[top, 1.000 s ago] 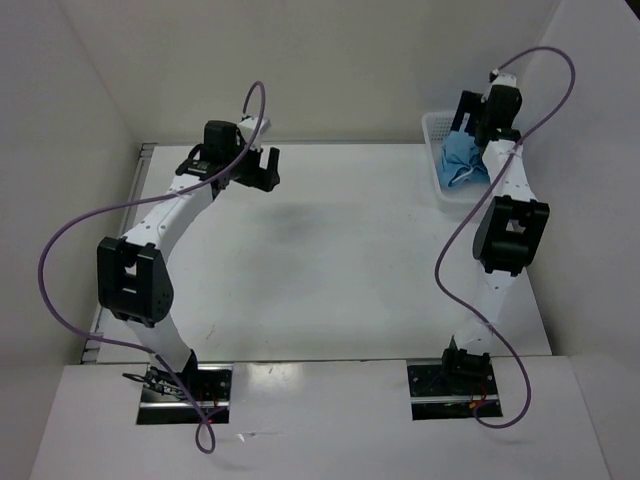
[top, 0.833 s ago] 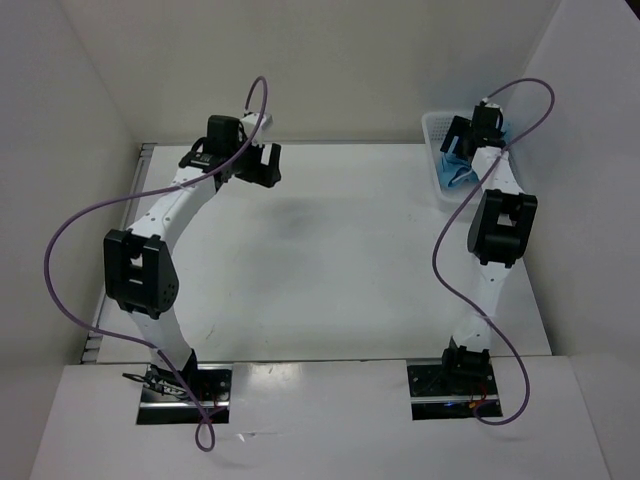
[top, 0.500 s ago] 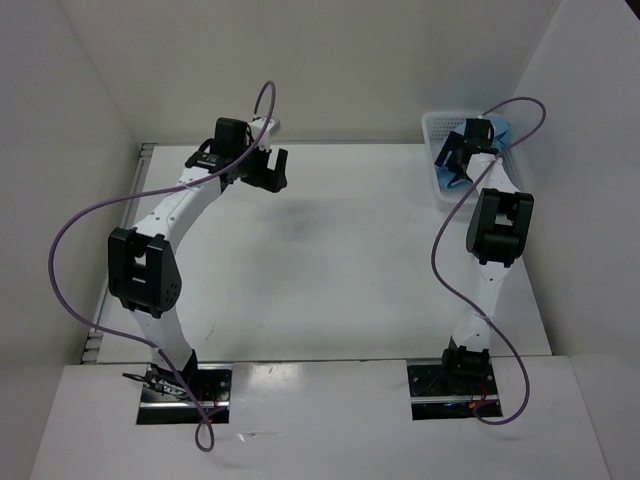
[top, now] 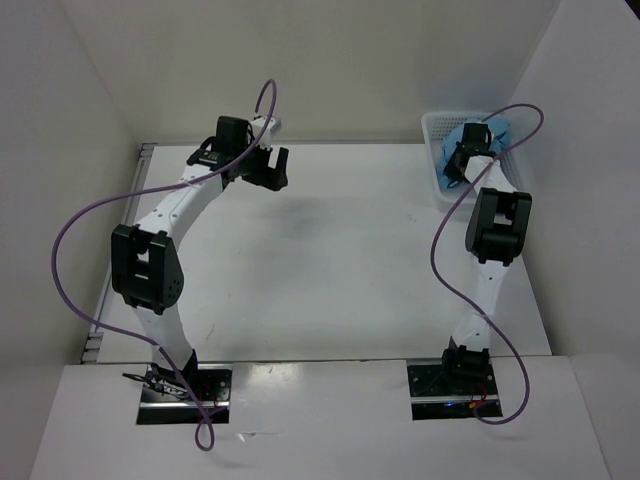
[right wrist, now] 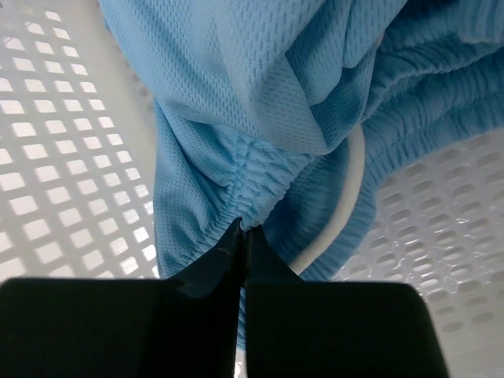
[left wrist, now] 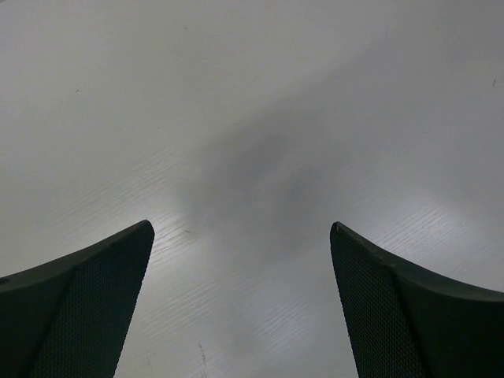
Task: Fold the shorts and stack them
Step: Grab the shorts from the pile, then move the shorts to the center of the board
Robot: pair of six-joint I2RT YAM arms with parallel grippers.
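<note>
The task is only at its very beginning. The shorts (right wrist: 260,94) lie crumpled inside the white mesh basket (top: 432,125), which stands at the far right corner of the surface (top: 330,250), and nothing is folded or stacked yet. The right pincer (right wrist: 241,232) has gone down into the basket, and its two fingers are pressed together on a gathered fold of the light blue fabric, close to the elastic waistband. A white cord (right wrist: 346,205) curves beside this fold; it is probably the drawstring, but the wrist view is too close to be sure. From above, the right arm covers most of the basket, so I cannot tell how much cloth is really caught between the fingers or whether the shorts are already lifted from the basket floor. The left pincer (left wrist: 242,236) hangs above the bare surface on the far left side, well apart from the basket, with its fingers spread wide and holding nothing. What is left is nearly everything. In my judgement, the shorts must first come out of the basket and be spread flat on the open middle of the surface, most likely with help from the left arm. Then they must be folded and set down as a neat pile.
</note>
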